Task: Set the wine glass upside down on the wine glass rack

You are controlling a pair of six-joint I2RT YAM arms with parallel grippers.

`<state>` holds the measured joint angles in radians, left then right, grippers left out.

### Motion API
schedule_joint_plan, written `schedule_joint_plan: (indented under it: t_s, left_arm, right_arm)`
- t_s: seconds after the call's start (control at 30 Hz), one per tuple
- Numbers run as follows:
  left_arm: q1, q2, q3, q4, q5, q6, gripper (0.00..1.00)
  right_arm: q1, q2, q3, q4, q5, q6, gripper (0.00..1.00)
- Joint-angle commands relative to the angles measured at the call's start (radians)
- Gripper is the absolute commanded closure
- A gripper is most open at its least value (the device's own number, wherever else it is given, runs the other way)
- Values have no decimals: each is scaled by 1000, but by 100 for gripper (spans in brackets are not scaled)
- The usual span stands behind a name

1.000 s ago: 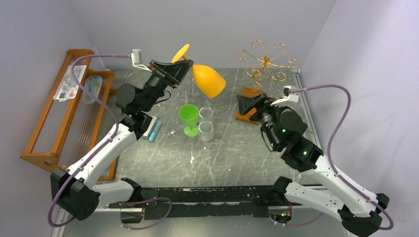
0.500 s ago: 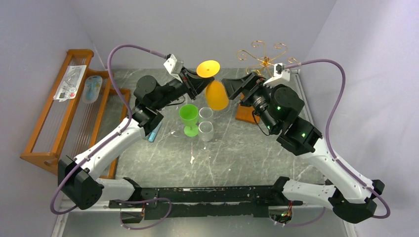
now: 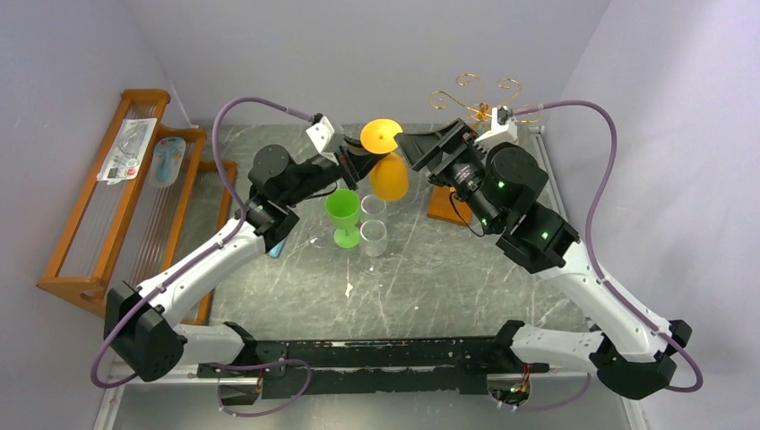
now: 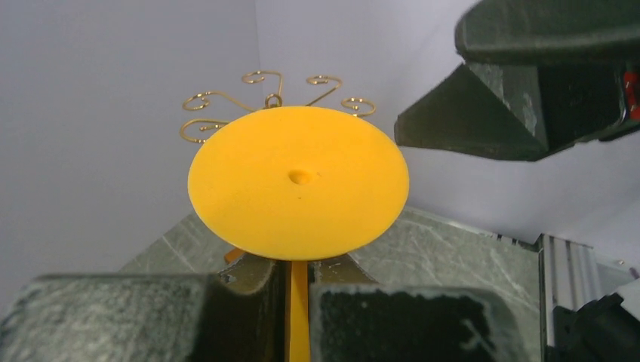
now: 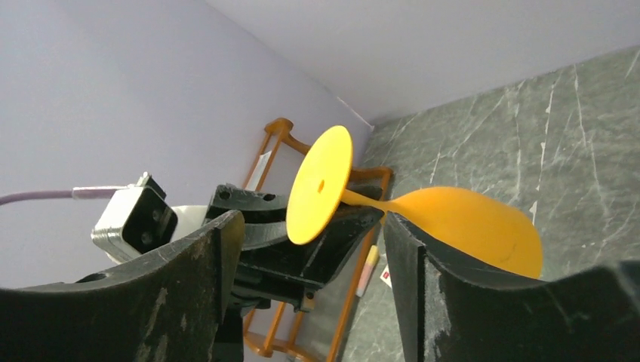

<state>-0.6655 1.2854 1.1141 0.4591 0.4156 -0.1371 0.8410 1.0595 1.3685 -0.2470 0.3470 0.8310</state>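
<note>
An orange wine glass [image 3: 389,177] hangs in the air above the middle of the table, foot [image 3: 381,136] up and bowl down. My left gripper [image 3: 357,163] is shut on its stem [image 4: 299,302], just under the round foot [image 4: 298,181]. My right gripper [image 3: 414,146] stands open just right of the foot, not touching it. In the right wrist view the foot [image 5: 321,185] and bowl [image 5: 475,226] show past the spread fingers [image 5: 219,249]. The gold wire wine glass rack [image 3: 479,100] stands behind at the back right, its scroll arms [image 4: 268,94] bare.
A green wine glass [image 3: 342,215] and two clear glasses [image 3: 373,235] stand below the held glass. The rack's wooden base [image 3: 443,208] sits under my right arm. A large slatted wooden rack [image 3: 81,224] with packets lines the left side. Walls close in behind and to the right.
My left arm has swung the glass right and turned it from tilted to foot-up. My right arm has risen and moved left, its open jaws now next to the foot.
</note>
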Motion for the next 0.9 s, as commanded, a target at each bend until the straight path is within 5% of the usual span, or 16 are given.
schedule_joint_plan:
  t_s: [0.0, 0.33, 0.63, 0.83, 0.87]
  left_arm:
    - [-12, -38, -69, 117, 22, 103, 95]
    - [-11, -52, -112, 164, 53, 125, 95]
    - [-12, -35, -111, 167, 61, 118, 95]
    - [-11, -43, -116, 170, 63, 109, 94]
    - [-11, -48, -122, 174, 56, 105, 85]
  right_arm:
    - [-24, 7, -16, 31, -41, 37, 30]
    - [-226, 91, -64, 106, -402, 147, 55]
    - [-232, 124, -55, 118, -488, 116, 54]
    - [-257, 133, -51, 108, -500, 125, 91]
    - [-263, 134, -49, 112, -498, 129, 97]
